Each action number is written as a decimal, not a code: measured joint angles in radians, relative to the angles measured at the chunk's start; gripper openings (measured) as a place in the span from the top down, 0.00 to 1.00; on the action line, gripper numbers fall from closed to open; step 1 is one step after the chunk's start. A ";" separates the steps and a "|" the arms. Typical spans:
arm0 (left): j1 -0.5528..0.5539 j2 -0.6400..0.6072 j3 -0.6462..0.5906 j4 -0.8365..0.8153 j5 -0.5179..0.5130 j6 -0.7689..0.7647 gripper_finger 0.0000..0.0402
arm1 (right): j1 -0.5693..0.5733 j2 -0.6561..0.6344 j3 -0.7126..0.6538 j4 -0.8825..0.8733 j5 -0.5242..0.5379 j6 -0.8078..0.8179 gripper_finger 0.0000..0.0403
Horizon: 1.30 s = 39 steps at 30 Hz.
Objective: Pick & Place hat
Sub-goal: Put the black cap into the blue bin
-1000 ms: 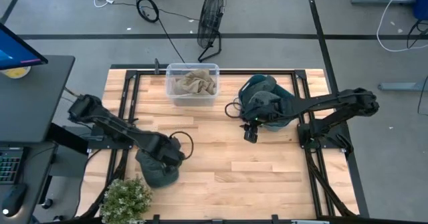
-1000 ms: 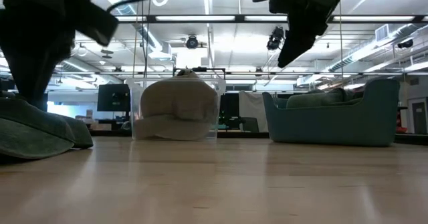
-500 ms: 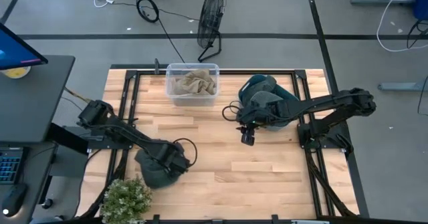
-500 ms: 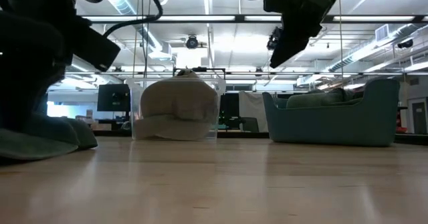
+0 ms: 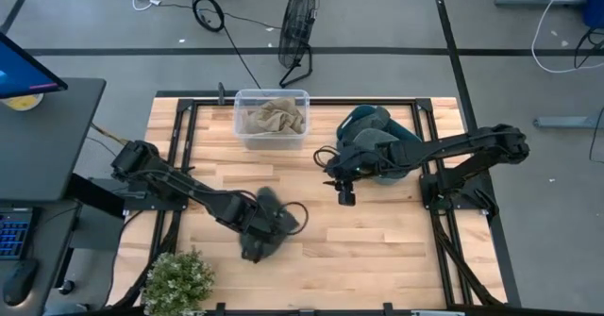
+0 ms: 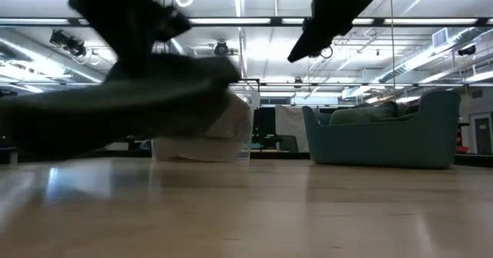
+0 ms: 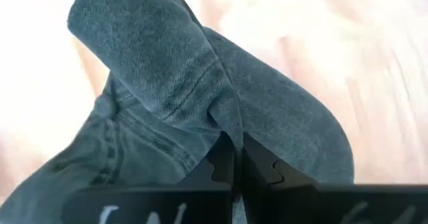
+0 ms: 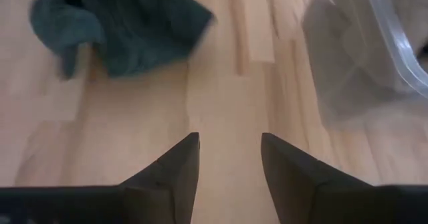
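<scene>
A dark grey-blue denim hat [image 5: 271,227] is in my left gripper [image 5: 257,224], which is shut on it at the table's near middle. The hat shows blurred and off the wood in the low view [image 6: 115,108], and close up in the left wrist view [image 7: 200,97]. My right gripper [image 5: 342,194] is open and empty above the table's middle, right of the hat; its wrist view [image 8: 227,158] sees the hat farther off [image 8: 120,30]. In the low view my right gripper [image 6: 320,31] hangs high. My left gripper pinches a raised fold of the hat's cloth [image 7: 226,132] between its two shut fingers [image 7: 221,164]. The arm comes slanting down from the table's left. The hat hangs below the fingers, spread out sideways, and looks clear of the table [image 6: 254,204].
A clear bin [image 5: 272,118] holding a beige hat stands at the far middle. A teal tub [image 5: 377,137] stands at the far right, under my right arm. A green plant [image 5: 177,278] sits at the near left corner. Bare wood lies between the grippers.
My left gripper has swung toward the table's right edge and gone up, carrying the hat. The hat lay on the wood at the near left and now hangs off it near the middle. My right gripper has drifted a little toward the table's left and near edges.
</scene>
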 joint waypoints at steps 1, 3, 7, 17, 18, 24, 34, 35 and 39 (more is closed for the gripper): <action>0.000 0.000 0.018 0.000 -0.001 0.119 0.98 | 0.000 0.002 0.000 0.016 -0.012 -0.006 0.59; 0.000 0.000 0.041 0.005 -0.001 0.353 0.98 | 0.000 0.014 0.000 0.077 -0.030 -0.019 0.59; 0.008 0.000 0.047 0.020 0.001 0.735 0.98 | 0.000 0.059 0.000 0.185 -0.038 -0.067 0.59; 0.069 0.028 0.047 0.016 -0.024 0.938 0.98 | 0.005 0.227 0.000 0.444 -0.066 -0.128 0.59; 0.071 0.028 0.047 0.021 -0.025 0.960 0.98 | 0.005 0.237 0.000 0.443 -0.065 -0.130 0.59; 0.080 0.028 0.047 0.030 -0.040 1.008 0.98 | 0.005 0.284 0.000 0.449 -0.074 -0.128 0.59; 0.085 0.028 0.047 0.038 -0.054 1.017 0.98 | 0.005 0.290 0.000 0.507 -0.117 -0.093 0.59; 0.085 0.028 0.047 0.042 -0.076 1.027 0.98 | 0.004 0.290 0.000 0.505 -0.135 -0.093 0.59; 0.077 0.028 0.047 0.054 -0.147 1.087 0.99 | 0.004 0.290 0.000 0.475 -0.133 -0.095 0.59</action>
